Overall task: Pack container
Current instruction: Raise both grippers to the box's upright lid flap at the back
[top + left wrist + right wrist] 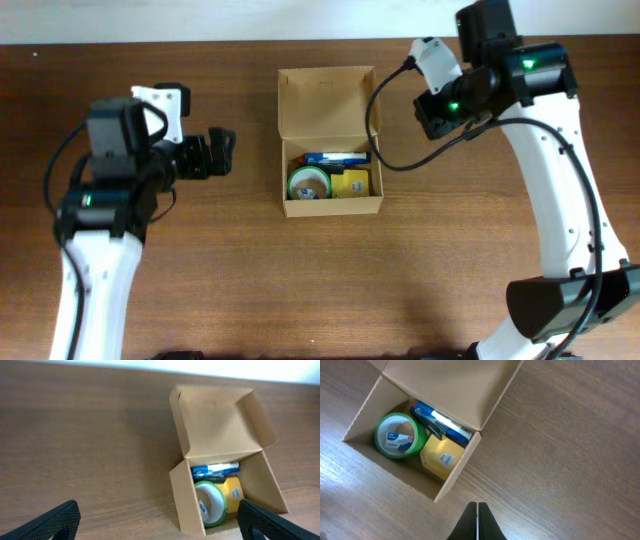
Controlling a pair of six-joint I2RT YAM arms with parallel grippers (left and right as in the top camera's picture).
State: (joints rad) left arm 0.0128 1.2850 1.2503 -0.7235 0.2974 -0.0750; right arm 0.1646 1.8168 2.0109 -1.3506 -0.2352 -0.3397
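Left gripper (pixel 222 152) hovers over the wood to the left of the container, jaws spread wide and holding nothing. Right gripper (pixel 477 521) hangs just right of the container, fingers pressed together and empty. Both are above the brown wooden table (pixel 200 290). The container (pixel 333 207), a plain cardboard box, sits mid-table between the arms, its lid flap (pixel 325 100) open toward the far side. Inside, a green tape roll (pixel 308 184) fills the near left, a yellow block (pixel 352 184) sits just beside it on the right, and a blue item (pixel 335 158) lies along the far wall.
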